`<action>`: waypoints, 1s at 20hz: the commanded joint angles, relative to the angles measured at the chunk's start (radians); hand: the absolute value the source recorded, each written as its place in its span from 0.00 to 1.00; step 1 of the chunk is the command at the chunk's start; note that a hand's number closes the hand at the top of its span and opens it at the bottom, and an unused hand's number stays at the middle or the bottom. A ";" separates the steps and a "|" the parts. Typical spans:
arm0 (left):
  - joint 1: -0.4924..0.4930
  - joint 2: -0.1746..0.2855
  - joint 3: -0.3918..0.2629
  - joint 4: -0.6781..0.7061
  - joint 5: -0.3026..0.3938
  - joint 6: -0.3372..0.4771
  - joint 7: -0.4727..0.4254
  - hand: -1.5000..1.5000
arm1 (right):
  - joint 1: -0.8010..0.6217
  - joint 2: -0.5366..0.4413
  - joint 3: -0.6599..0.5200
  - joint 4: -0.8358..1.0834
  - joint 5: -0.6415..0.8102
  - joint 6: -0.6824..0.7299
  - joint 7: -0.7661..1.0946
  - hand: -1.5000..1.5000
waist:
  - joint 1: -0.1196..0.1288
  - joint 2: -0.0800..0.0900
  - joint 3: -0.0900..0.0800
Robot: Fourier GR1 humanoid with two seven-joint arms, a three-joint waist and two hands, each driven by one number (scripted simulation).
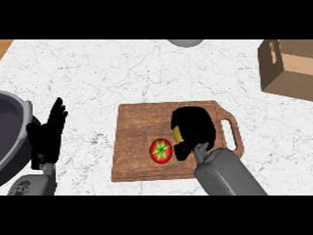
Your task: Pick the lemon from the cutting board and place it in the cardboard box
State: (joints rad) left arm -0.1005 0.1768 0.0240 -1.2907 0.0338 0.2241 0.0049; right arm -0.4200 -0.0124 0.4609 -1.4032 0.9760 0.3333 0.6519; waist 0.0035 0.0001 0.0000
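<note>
Lemon [178,134], yellow, on brown wooden cutting board [135,137], enclosed by curled black right hand [198,126] for carrying to tan cardboard box [301,73]; left hand [50,133] idle, fingers straight.

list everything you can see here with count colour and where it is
counter: one, white marbled, under everything
cutting board: one, brown wood, centre, handle to the right
lemon: one, yellow, on the board, mostly hidden by the right hand
tomato: one, red with green top, on the board, lower left of the lemon
cardboard box: one, tan, upper right
pot: one, dark grey, left edge
grey object: one, cut off at the top edge, cannot tell what
left hand: black, open, resting beside the pot
right hand: black, curled over the lemon
</note>
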 commanded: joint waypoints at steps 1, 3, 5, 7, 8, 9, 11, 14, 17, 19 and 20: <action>-0.002 0.006 0.007 -0.055 -0.005 -0.008 0.075 0.50 | -0.031 0.012 0.002 0.010 0.026 -0.013 -0.021 1.00 | 0.000 -0.001 0.000; 0.012 0.015 0.040 0.002 0.011 -0.032 -0.006 0.50 | 0.075 -0.014 0.028 -0.101 0.067 -0.037 -0.047 1.00 | -0.004 -0.001 0.000; 0.025 0.006 -0.006 -0.100 -0.022 -0.003 0.070 0.50 | 0.115 -0.131 -0.012 -0.149 0.023 0.001 -0.155 1.00 | -0.006 -0.003 0.000; 0.056 0.003 0.005 -0.086 -0.009 -0.005 0.041 0.50 | 0.213 -0.319 -0.061 -0.220 -0.053 0.020 -0.334 1.00 | -0.021 -0.006 0.001; 0.076 -0.004 0.014 -0.033 -0.018 0.007 -0.001 0.50 | 0.286 -0.371 -0.048 -0.301 -0.078 0.045 -0.374 1.00 | -0.044 -0.009 0.001; 0.067 0.006 0.037 -0.045 0.016 -0.015 0.000 0.50 | 0.306 -0.452 -0.092 -0.330 -0.108 0.056 -0.443 1.00 | -0.055 -0.012 0.001; 0.054 -0.039 0.017 -0.036 -0.019 0.048 0.006 0.50 | 0.373 -0.579 -0.148 -0.346 -0.143 0.037 -0.583 1.00 | -0.059 -0.008 0.001; 0.060 0.014 0.031 -0.077 0.005 -0.010 0.040 0.50 | 0.472 -0.711 -0.295 -0.419 -0.216 -0.016 -0.732 1.00 | -0.046 -0.009 0.001; 0.094 0.018 0.045 -0.060 0.018 -0.031 -0.007 0.50 | 0.554 -0.764 -0.431 -0.469 -0.295 -0.061 -0.851 1.00 | -0.035 -0.007 0.000; 0.021 0.034 0.055 -0.021 0.010 -0.028 0.023 0.50 | 0.608 -0.789 -0.519 -0.542 -0.357 -0.049 -0.889 1.00 | -0.042 -0.006 0.000; 0.005 -0.024 0.014 -0.009 -0.037 0.037 0.029 0.50 | 0.574 -0.816 -0.588 -0.546 -0.428 0.000 -0.909 1.00 | -0.046 -0.006 0.000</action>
State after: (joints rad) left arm -0.0637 0.1802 0.0556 -1.3247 0.0265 0.2253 0.0241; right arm 0.1044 -0.7382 0.0420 -1.8703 0.6776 0.3026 -0.1488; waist -0.0397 -0.0065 0.0004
